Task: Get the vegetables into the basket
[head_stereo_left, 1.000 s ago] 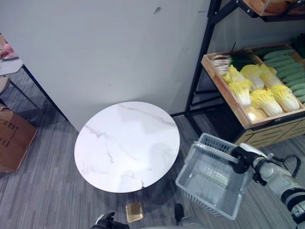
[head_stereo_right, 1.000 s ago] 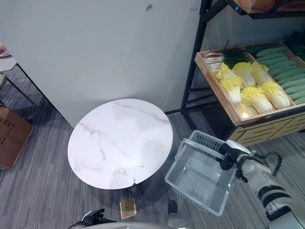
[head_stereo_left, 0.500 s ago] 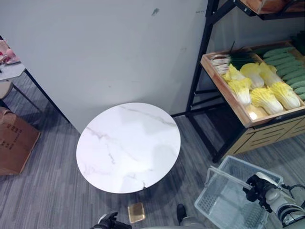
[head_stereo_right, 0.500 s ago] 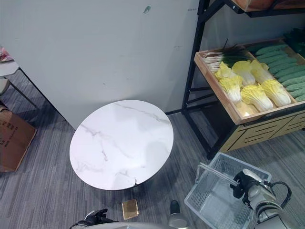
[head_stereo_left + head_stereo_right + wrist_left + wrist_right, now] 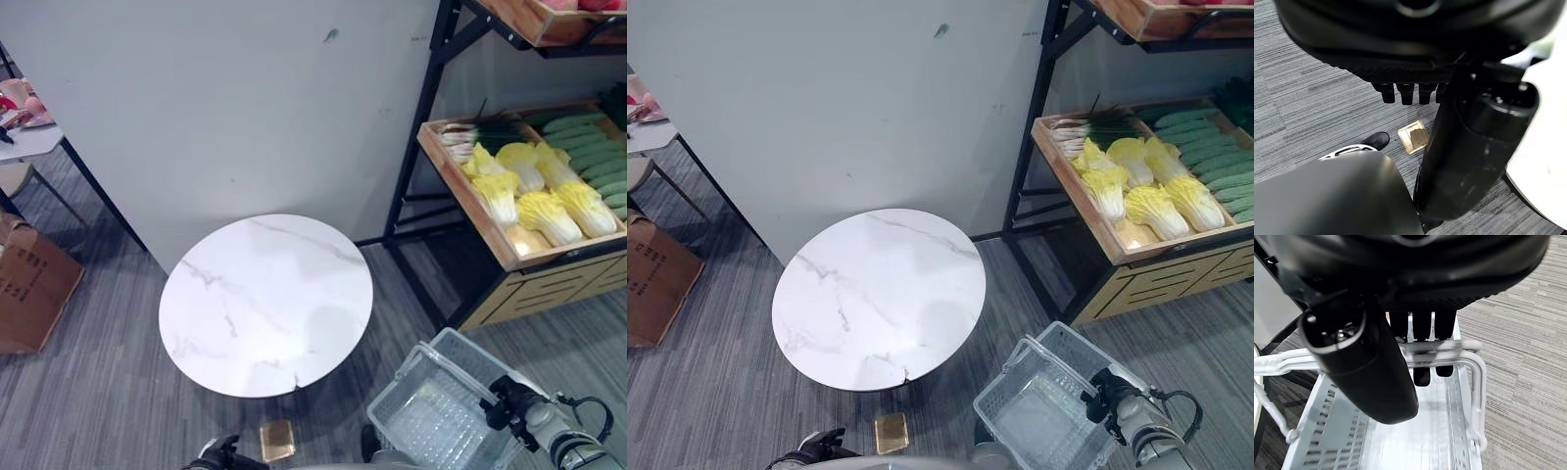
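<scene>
R hand (image 5: 1415,298) curled on basket (image 5: 431,416) handle; L hand (image 5: 1410,73) hanging loose, holding nothing

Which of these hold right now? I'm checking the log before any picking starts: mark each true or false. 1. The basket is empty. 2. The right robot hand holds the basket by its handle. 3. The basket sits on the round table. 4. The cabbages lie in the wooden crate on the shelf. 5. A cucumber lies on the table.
1. True: the basket holds nothing.
2. True: the right robot hand has its fingers curled round the handle.
3. False: it hangs over the floor, beside the table.
4. True: the cabbages lie in the crate.
5. False: the cucumbers are in the crate.
</scene>
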You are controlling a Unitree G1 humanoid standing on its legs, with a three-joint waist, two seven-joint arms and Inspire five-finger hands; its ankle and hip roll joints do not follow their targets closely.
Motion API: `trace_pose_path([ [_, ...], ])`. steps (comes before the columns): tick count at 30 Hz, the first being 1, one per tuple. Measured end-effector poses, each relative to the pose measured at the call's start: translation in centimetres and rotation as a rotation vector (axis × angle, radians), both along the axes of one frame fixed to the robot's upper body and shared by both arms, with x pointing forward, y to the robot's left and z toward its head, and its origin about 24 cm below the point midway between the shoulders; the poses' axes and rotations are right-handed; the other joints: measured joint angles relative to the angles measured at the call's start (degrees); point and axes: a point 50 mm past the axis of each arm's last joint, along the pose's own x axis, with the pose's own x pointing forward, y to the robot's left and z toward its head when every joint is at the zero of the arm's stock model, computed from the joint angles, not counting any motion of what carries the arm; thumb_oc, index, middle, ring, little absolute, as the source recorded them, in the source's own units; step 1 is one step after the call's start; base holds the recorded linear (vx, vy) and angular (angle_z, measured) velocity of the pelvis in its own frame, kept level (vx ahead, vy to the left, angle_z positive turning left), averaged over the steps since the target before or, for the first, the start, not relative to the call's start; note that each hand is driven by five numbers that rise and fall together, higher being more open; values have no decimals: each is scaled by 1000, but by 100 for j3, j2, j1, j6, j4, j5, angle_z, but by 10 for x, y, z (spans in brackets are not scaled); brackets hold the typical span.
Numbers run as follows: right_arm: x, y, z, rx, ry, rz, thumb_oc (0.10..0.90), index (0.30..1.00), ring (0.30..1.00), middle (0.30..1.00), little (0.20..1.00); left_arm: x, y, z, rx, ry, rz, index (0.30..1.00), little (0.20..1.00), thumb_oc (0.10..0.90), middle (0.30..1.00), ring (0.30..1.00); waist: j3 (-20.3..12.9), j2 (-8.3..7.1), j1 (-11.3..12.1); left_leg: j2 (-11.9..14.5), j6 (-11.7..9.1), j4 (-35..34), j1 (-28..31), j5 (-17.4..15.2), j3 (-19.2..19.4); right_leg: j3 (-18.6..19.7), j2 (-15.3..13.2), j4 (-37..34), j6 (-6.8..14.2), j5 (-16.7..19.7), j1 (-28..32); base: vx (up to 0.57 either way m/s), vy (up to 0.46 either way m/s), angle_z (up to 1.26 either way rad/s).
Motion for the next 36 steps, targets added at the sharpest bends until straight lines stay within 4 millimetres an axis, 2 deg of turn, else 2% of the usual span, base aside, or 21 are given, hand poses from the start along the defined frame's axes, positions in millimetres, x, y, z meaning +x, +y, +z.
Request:
trace_pose_path([
  [5,-13,11,-11,33,28,-2,400,300,300,300,300,-2,0,0,5,10,-29,1000,1000,900,1000,1000,-102,3,0,20,33,0,-5,8,3,0,5,-1,9,1,-6,14,-38,-1],
  [13,-19,12,-15,38,45,-7,400,300,300,300,300,-2,-1,0,3,9,-29,1000,1000,900,1000,1000,-109,26,6,37,2,1,-47,6,-59,-69,5,-1,-2,-6,-6,-10,-38,4],
  [14,-20,13,-15,39,46,-7,400,300,300,300,300,-2,-1,-1,3,10,-29,1000,1000,900,1000,1000,-139,79,8,42,11,0,-49,13,-65,-75,9,-1,-2,-6,-6,0,0,0],
  [15,-20,13,-16,41,47,-7,400,300,300,300,300,-2,-2,-1,2,10,-28,1000,1000,900,1000,1000,-108,29,10,44,-1,1,-51,9,-72,-80,12,-1,-3,-7,-7,0,0,0],
  [17,-20,14,-16,42,49,-8,400,300,300,300,300,-2,-2,-1,1,10,-28,1000,1000,900,1000,1000,-129,64,12,44,-6,0,-49,8,-72,-80,13,-1,-3,-7,-7,0,0,0],
  [29,-25,14,-19,43,63,-15,400,300,300,300,300,-1,0,0,9,5,-21,1000,1000,900,1000,1000,-80,-20,72,17,-11,0,-47,5,-70,-108,-12,-1,1,-7,-1,-10,39,1],
  [36,-34,12,-22,39,93,-38,400,300,300,300,300,4,4,2,20,-11,-24,1000,1000,900,1000,1000,-34,-162,173,-56,-14,0,-193,36,-182,-207,-90,0,25,-14,-62,-5,71,11],
])
